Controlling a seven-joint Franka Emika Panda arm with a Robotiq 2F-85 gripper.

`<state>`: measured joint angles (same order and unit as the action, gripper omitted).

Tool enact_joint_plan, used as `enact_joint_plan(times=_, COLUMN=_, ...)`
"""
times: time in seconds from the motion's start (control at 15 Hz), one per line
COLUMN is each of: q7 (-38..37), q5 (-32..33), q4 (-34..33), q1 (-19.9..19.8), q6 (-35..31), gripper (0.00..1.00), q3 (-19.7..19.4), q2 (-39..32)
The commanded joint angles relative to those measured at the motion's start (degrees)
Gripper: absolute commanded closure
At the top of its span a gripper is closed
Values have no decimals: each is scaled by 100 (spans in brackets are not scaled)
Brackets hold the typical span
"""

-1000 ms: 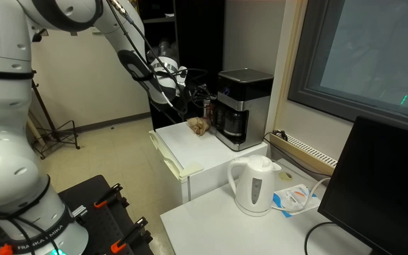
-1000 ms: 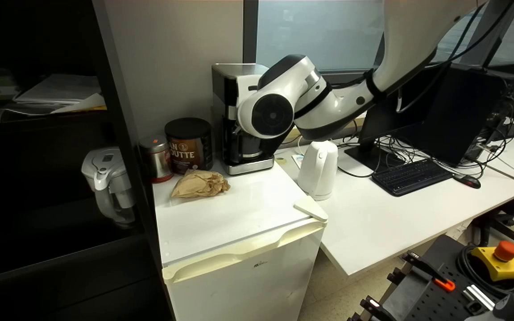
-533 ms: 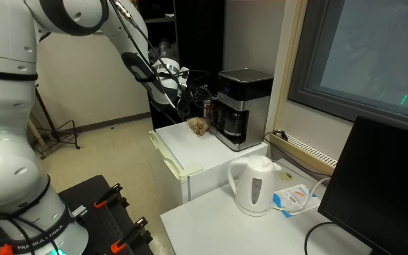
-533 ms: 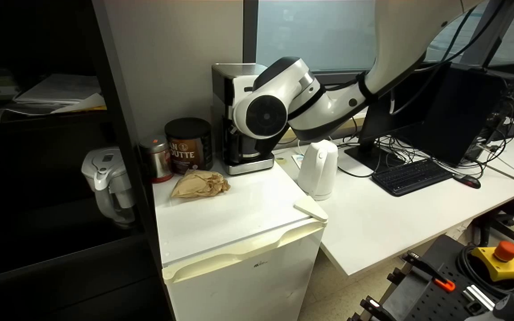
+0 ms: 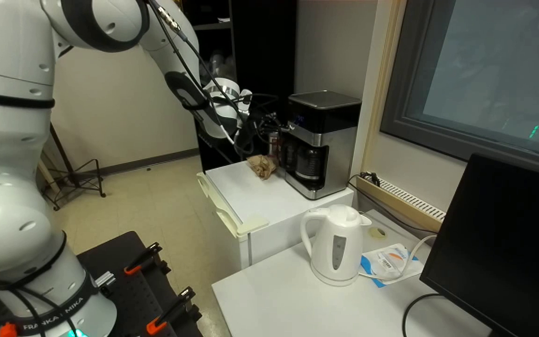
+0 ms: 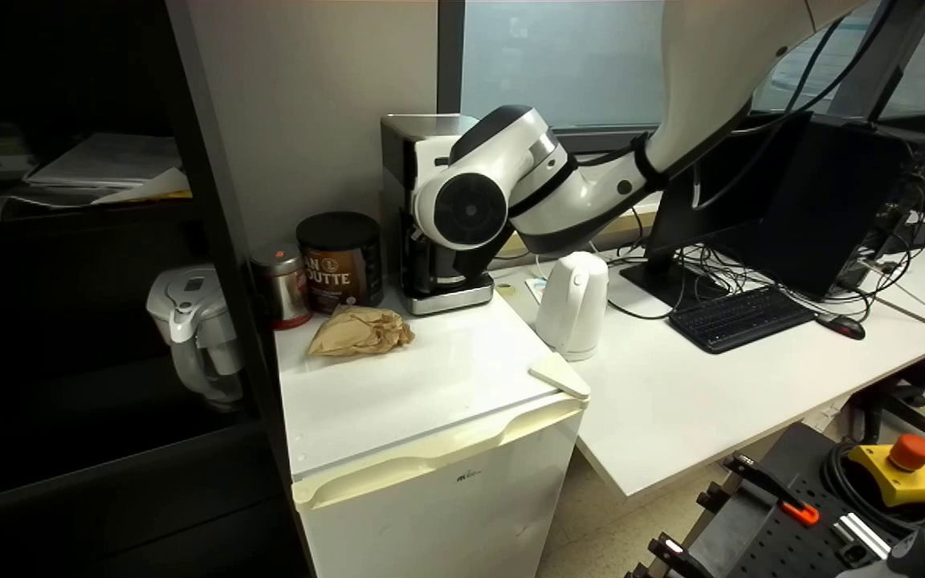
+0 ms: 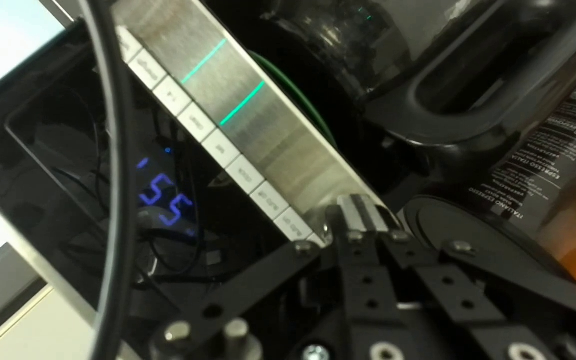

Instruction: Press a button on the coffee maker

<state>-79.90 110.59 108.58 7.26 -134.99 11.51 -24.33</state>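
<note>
The coffee maker (image 5: 342,157) stands at the back of the white fridge top, black and silver with a dark carafe (image 5: 310,162) in its recess. It is partly hidden by my arm in an exterior view (image 6: 450,303). In the wrist view, its silver front band (image 7: 288,155) runs diagonally beside a row of pale labelled buttons (image 7: 241,172) and a lit blue display (image 7: 163,200). My gripper (image 7: 361,212) is shut and empty, its fingertips together before the band near the row's lower end. I cannot tell if they touch. An exterior view also shows the gripper (image 5: 287,128) at the machine's front.
A brown paper bag (image 6: 362,331), a coffee can (image 6: 340,261) and a metal canister (image 6: 282,285) share the fridge top (image 6: 430,377). A white kettle (image 5: 339,245) and a monitor (image 5: 508,243) stand on the desk. A black shelf (image 6: 213,201) stands beside the fridge.
The arm has moved a little towards the coffee maker, slightly right and down in one exterior picture and left in the other. The gripper stays shut in what is visible; the coffee maker has not moved.
</note>
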Motion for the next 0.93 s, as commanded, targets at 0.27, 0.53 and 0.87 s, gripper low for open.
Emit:
enact_joint_plan(times=0.27, q7=-21, q5=-97, q4=-238, q1=36, q6=113, gripper=100, q3=-28, q2=-175)
enact_joint_plan(times=0.53, q7=-21, q5=-96, q4=-118, q1=23, q6=61, gripper=100, q3=-26, q2=-71)
enact_joint_plan(times=0.87, q7=-151, q5=256, q4=471, q1=-7, q6=-82, gripper=100, q3=-29, q2=407)
